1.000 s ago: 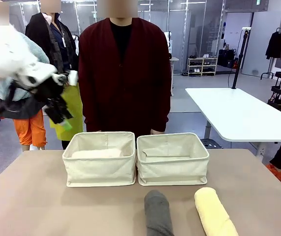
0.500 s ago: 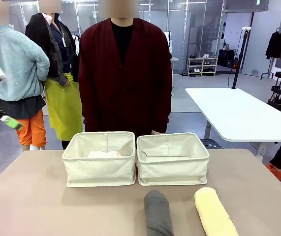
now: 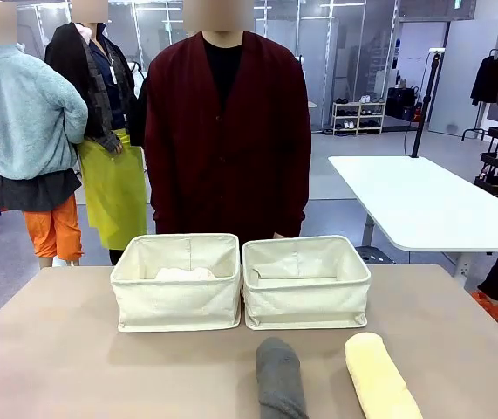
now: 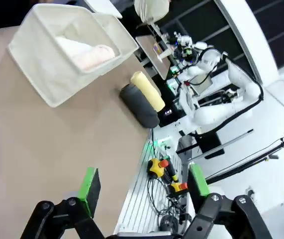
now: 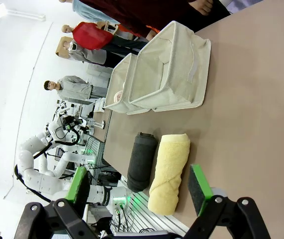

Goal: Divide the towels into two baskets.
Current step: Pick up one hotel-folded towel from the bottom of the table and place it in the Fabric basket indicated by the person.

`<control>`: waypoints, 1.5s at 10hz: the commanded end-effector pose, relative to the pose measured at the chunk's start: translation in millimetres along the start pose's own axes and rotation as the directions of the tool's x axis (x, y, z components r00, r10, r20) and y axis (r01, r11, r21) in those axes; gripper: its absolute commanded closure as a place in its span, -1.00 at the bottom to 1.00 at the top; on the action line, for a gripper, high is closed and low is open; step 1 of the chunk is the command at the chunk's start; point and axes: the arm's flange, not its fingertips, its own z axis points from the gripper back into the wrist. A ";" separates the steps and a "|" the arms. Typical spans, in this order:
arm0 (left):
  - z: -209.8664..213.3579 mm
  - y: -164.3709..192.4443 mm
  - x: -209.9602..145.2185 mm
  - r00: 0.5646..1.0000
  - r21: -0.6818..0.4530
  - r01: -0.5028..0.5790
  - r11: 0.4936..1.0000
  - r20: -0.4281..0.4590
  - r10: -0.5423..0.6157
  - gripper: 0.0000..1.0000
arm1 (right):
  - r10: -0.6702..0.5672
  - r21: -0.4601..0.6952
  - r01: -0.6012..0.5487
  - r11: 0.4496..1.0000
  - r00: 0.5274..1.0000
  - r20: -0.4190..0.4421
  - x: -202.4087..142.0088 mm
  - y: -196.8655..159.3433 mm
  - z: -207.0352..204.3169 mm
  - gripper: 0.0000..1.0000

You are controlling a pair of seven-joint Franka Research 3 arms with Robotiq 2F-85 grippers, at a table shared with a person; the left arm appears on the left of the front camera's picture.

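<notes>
Left claw (image 4: 143, 181): fingers spread wide, nothing between pads. Right claw (image 5: 138, 181): same, wide open, empty. Just past right fingertips, pale yellow towel (image 5: 169, 172) lies on table (image 5: 251, 124), dark grey towel (image 5: 142, 160) just beside it. Farther ahead of right claw, right basket (image 5: 174, 69); nothing inside. Left basket (image 4: 47, 64) well ahead of left claw, up and to one side, pale towel roll (image 4: 84, 49) lying in it. Baskets side by side, touching.
</notes>
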 end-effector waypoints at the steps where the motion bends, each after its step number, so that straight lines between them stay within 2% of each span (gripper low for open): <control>1: 22.0 1.0 11.1 0.996 0.013 -0.091 0.996 0.008 0.091 -0.79 | 0.005 0.008 -0.005 1.000 1.000 0.001 -1.8 2.5 -0.2 -1.00; 2: 22.2 9.6 16.0 0.990 0.041 -0.134 0.990 -0.036 0.135 -0.79 | 0.005 0.008 -0.005 1.000 1.000 0.001 -1.8 2.5 -0.2 -1.00; 3: 16.8 25.4 42.1 0.995 0.156 -0.091 0.984 -0.035 0.097 -0.79 | 0.005 0.008 -0.005 1.000 1.000 0.001 -1.8 2.5 -0.2 -1.00; 4: 22.5 11.1 -3.6 0.996 0.027 -0.086 0.996 0.010 0.086 -0.79 | 0.005 0.008 -0.005 1.000 1.000 0.001 -1.8 2.5 -0.2 -1.00; 13: 22.5 11.1 -3.6 0.996 0.027 -0.086 0.996 0.010 0.086 -0.79 | -0.002 0.000 0.002 1.000 1.000 -0.001 0.0 -0.8 -0.3 -1.00; 15: 22.5 11.1 -3.6 0.996 0.027 -0.086 0.996 0.010 0.086 -0.79 | 0.016 -0.125 -0.033 0.992 0.991 -0.133 14.7 19.2 -38.6 -1.00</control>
